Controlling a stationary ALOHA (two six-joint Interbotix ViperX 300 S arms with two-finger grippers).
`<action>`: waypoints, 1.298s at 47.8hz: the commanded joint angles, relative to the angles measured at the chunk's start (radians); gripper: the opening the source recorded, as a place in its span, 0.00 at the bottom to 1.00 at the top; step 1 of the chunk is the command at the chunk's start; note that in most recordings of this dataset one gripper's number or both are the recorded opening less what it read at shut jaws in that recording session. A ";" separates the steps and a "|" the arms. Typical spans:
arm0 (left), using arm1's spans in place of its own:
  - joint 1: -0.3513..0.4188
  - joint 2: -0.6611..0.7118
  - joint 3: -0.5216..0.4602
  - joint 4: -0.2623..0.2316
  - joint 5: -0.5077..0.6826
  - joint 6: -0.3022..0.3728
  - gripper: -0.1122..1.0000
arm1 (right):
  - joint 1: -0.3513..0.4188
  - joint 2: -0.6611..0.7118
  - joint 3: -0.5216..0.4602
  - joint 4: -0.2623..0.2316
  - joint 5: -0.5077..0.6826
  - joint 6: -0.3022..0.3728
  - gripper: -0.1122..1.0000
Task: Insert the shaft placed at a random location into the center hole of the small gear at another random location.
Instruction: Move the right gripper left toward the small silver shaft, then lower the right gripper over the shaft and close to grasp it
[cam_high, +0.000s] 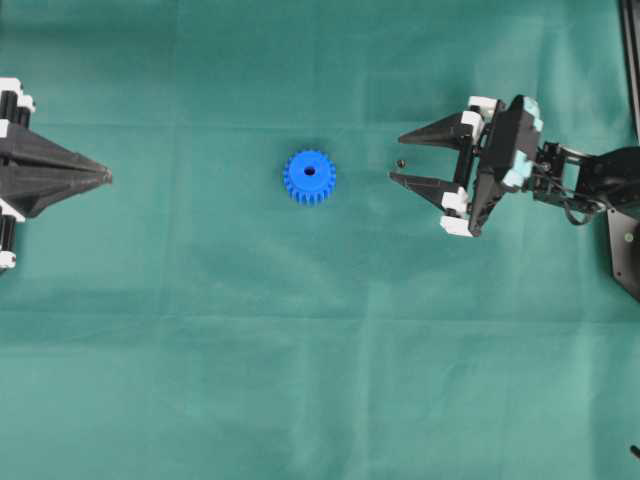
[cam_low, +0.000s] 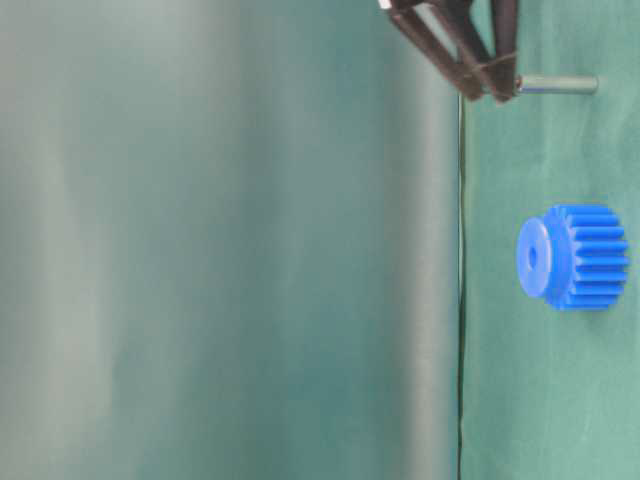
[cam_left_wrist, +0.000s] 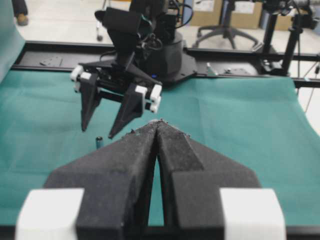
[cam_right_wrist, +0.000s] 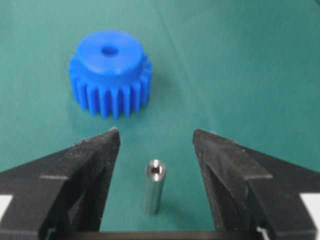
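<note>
Two wide-open fingers of the right gripper (cam_right_wrist: 156, 137) flank the upright pin (cam_right_wrist: 153, 186), ready to pinch; the gear (cam_right_wrist: 110, 72) waits at eleven o'clock.

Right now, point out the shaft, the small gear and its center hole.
shaft (cam_right_wrist: 153, 187): right wrist view, side of the upright pin.
small gear (cam_right_wrist: 107, 95): right wrist view, toothed side.
center hole (cam_high: 309, 171): overhead view, dark bore.

Blue small gear (cam_high: 309, 178); silvery shaft (cam_right_wrist: 153, 186); green cloth (cam_high: 300, 350).
</note>
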 joint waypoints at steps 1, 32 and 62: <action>0.006 0.003 -0.009 -0.002 -0.006 -0.003 0.10 | -0.002 0.017 -0.014 0.003 -0.018 0.009 0.68; 0.011 0.003 0.000 -0.002 -0.003 -0.011 0.10 | -0.005 0.051 -0.028 0.000 -0.025 0.018 0.44; 0.009 0.002 -0.002 -0.003 0.006 -0.012 0.10 | -0.002 -0.046 -0.025 -0.002 0.049 0.028 0.23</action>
